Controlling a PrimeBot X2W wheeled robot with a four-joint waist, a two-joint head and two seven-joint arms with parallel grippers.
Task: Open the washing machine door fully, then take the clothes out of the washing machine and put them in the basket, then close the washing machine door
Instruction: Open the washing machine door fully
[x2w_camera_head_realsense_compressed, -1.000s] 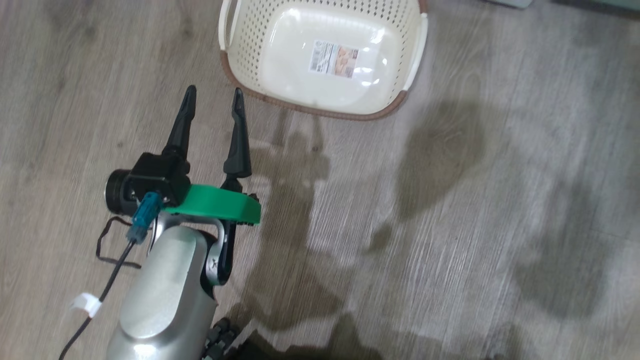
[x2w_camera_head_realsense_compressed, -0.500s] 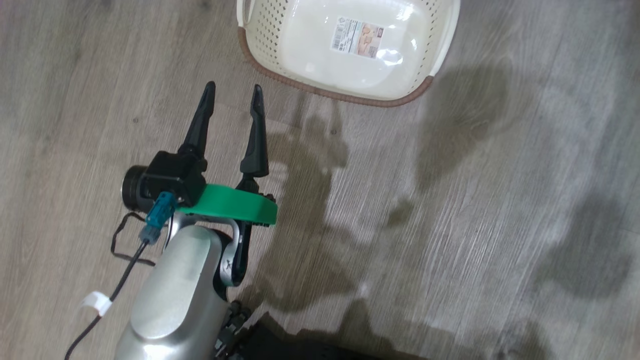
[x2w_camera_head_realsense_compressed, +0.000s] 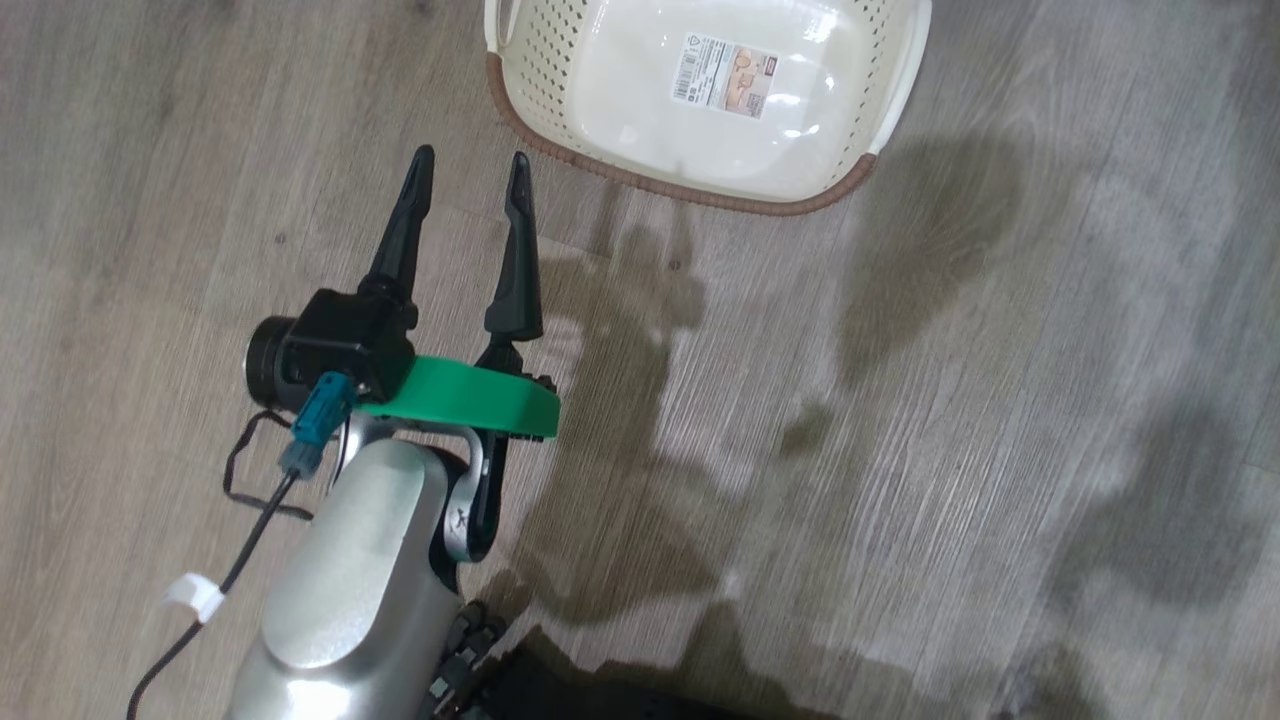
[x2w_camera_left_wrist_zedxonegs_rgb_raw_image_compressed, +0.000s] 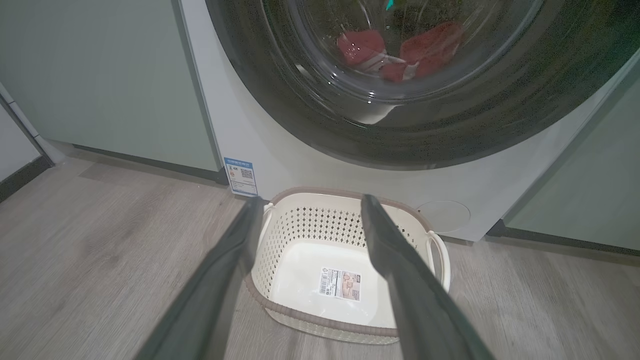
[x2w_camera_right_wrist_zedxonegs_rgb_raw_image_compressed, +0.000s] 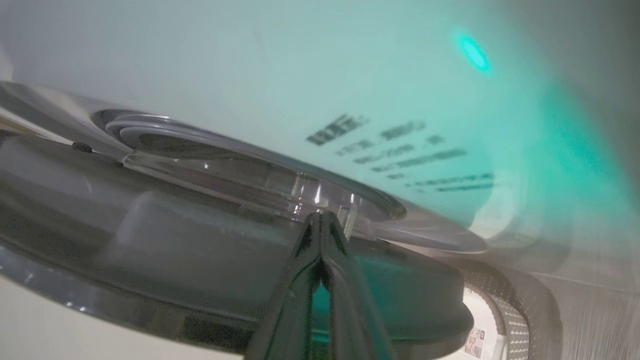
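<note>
Left gripper (x2w_camera_head_realsense_compressed: 471, 153): jaws spread wide, nothing between them; it hangs above the floor (x2w_camera_head_realsense_compressed: 900, 450), fingers pointing toward the basket's near left corner, clear of it.
Right gripper (x2w_camera_right_wrist_zedxonegs_rgb_raw_image_compressed: 320, 216): fingers pressed together, pinching nothing; the tips lie against or just at the clear plastic at the edge of the washing machine door. Contact cannot be confirmed.
Washing machine (x2w_camera_left_wrist_zedxonegs_rgb_raw_image_compressed: 280, 150): white front, set between pale green cabinets (x2w_camera_left_wrist_zedxonegs_rgb_raw_image_compressed: 110, 85); blue sticker (x2w_camera_left_wrist_zedxonegs_rgb_raw_image_compressed: 241, 176) at its lower left corner, small round hatch (x2w_camera_left_wrist_zedxonegs_rgb_raw_image_compressed: 443, 216) at its lower right.
Washing machine door (x2w_camera_left_wrist_zedxonegs_rgb_raw_image_compressed: 310, 115): glossy black rim and clear window. In the right wrist view it stands ajar, with a gap between its rim and the machine front.
Clothes (x2w_camera_left_wrist_zedxonegs_rgb_raw_image_compressed: 430, 47): red fabric with a white edge, seen through the door window, inside the drum.
Basket (x2w_camera_head_realsense_compressed: 700, 198): upright on the floor, just before the foot of the machine, below the door. It holds no clothes; a paper label (x2w_camera_head_realsense_compressed: 727, 75) lies on its bottom.
Right wrist view: blurred, with a teal glow across the machine front; the printed lines there are unreadable.
</note>
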